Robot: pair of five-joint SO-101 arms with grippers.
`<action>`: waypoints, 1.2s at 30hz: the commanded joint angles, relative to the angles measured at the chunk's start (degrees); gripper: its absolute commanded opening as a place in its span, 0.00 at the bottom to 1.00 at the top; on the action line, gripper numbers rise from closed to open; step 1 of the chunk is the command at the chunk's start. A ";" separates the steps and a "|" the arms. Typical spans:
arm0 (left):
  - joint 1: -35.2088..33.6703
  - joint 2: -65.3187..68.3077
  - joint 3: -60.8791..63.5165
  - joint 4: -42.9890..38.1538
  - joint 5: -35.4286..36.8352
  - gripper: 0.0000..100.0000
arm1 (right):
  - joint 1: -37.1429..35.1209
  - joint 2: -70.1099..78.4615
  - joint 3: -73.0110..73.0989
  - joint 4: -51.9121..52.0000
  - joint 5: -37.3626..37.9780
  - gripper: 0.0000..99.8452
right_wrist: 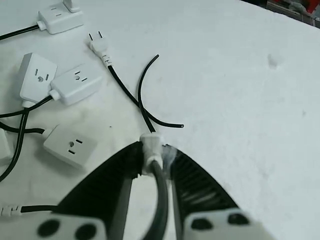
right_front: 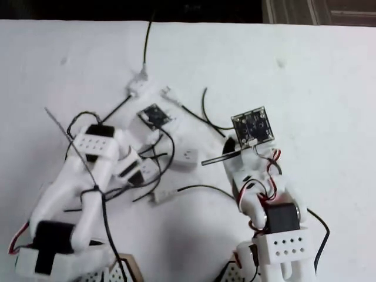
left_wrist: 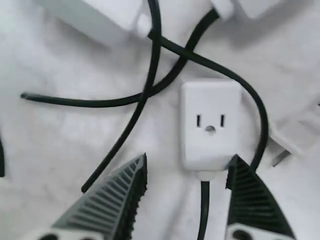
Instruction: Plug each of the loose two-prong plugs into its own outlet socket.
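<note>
White plug [right_wrist: 151, 142] in pinch of right gripper [right_wrist: 153, 152], wide table [right_wrist: 240, 75] beyond; left gripper [left_wrist: 189, 167] spread astride outlet socket [left_wrist: 210, 120]

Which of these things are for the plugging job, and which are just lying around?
For the job: the held plug in the right gripper; the loose plug; the outlet socket in front of the open left gripper; the other sockets.

Just lying about: a brown board edge by an arm's base; a striped surface beyond the table.
</note>
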 commanded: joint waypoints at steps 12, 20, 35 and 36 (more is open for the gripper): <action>-1.36 4.26 -11.08 4.31 -0.62 0.25 | -0.22 0.13 -0.62 -0.13 0.53 0.02; 1.71 6.29 -7.65 1.49 -0.44 0.25 | -0.22 0.13 -0.62 -0.22 0.53 0.02; 10.24 9.19 -6.42 0.62 5.63 0.15 | -0.04 0.04 -0.62 -0.22 0.53 0.02; 10.24 9.19 -6.42 0.62 5.80 0.13 | -0.04 0.04 -0.62 -0.22 0.53 0.02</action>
